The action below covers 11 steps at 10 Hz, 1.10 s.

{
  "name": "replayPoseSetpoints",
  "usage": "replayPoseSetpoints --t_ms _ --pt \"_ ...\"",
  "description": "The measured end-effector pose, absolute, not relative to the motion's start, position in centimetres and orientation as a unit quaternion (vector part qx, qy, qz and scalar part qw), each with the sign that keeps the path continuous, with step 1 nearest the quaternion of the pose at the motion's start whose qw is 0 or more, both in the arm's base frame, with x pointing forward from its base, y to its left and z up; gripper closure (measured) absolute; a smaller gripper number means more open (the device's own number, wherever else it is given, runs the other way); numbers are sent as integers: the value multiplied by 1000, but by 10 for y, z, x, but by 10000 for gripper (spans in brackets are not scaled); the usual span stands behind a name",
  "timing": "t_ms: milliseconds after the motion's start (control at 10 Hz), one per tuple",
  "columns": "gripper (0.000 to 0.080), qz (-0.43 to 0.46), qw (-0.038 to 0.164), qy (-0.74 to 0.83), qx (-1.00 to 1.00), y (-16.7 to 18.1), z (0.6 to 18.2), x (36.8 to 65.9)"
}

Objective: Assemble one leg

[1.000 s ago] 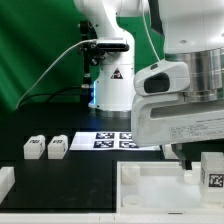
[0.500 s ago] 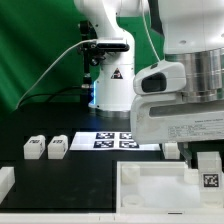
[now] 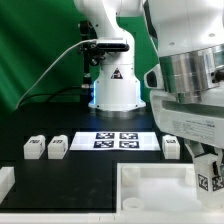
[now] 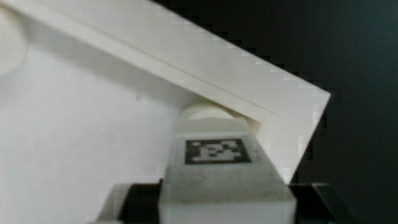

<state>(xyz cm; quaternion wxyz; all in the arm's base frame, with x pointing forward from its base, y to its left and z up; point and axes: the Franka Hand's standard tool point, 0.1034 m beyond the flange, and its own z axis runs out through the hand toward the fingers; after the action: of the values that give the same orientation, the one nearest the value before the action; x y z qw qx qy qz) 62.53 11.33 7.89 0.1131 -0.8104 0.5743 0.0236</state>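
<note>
— What's it got?
— At the exterior view's right corner of the big white top [image 3: 150, 184], the gripper [image 4: 217, 203] pinches a leg [image 4: 217, 150]. Its long axis runs straight out from the jaws, toward the corner socket [image 4: 217, 113] just ahead.

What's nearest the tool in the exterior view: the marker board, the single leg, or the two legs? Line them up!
1. single leg, exterior view's right of the marker board.
2. marker board, middle.
3. two legs, exterior view's far left.
</note>
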Motion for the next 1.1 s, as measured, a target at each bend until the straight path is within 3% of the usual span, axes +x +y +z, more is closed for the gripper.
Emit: replayPoseSetpoints --t_ms 300,400,500,600,700,1000,1100 --pt "506 42 113 686 -717 120 78 627" --pt "433 43 112 687 -716 119 77 626" --pt "433 43 112 684 -720 119 77 626" --pt "250 41 113 671 -732 119 77 626" --pt "171 37 111 642 -758 118 75 624" --pt "156 15 84 423 -902 121 76 623" --pt "151 10 85 392 -916 118 76 624"
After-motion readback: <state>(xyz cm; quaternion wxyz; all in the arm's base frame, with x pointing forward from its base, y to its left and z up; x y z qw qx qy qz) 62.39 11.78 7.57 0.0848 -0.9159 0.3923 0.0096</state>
